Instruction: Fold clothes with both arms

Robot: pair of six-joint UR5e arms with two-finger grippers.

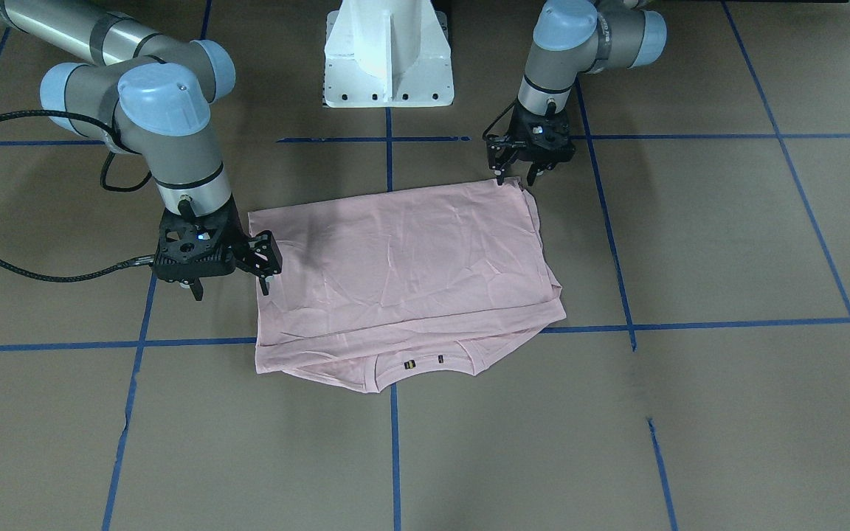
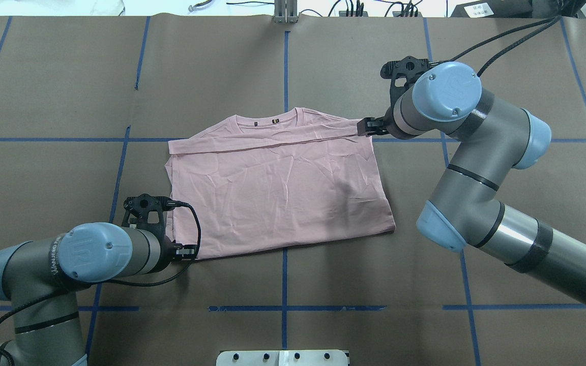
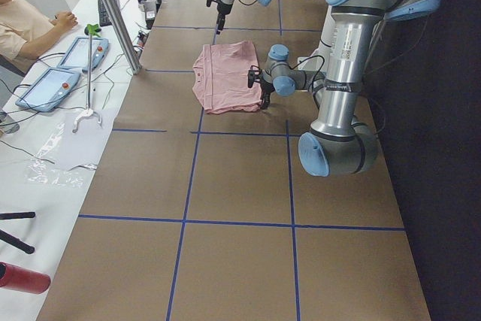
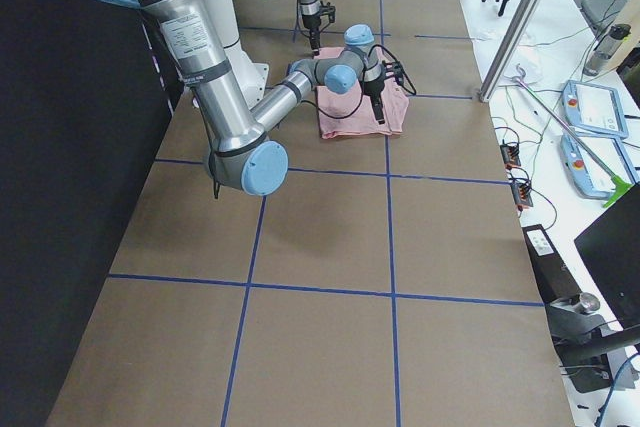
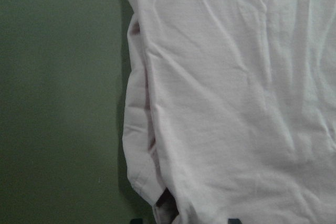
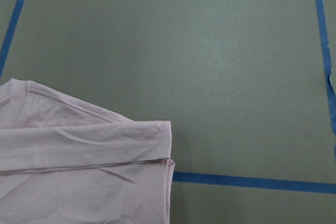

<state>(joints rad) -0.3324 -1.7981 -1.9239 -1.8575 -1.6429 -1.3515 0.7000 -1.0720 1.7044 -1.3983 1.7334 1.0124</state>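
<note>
The pale pink T-shirt [image 2: 277, 188] lies folded into a rough rectangle on the brown table, with its collar [image 1: 425, 363] on the side away from the robot. Its print is hidden. My left gripper [image 1: 517, 177] hovers at the shirt's near left corner, jaws open. The left wrist view shows that corner [image 5: 157, 192] with nothing held. My right gripper [image 2: 369, 127] stands at the shirt's far right corner by the shoulder fold and looks open. The right wrist view shows that corner [image 6: 152, 140] lying flat and free.
The white pedestal base [image 1: 388, 55] stands at the robot's side of the table. Blue tape lines [image 2: 285, 61] grid the brown cover. A seated operator [image 3: 22, 24], tablets [image 3: 45, 84] and cables sit on a side bench beyond the table's far edge.
</note>
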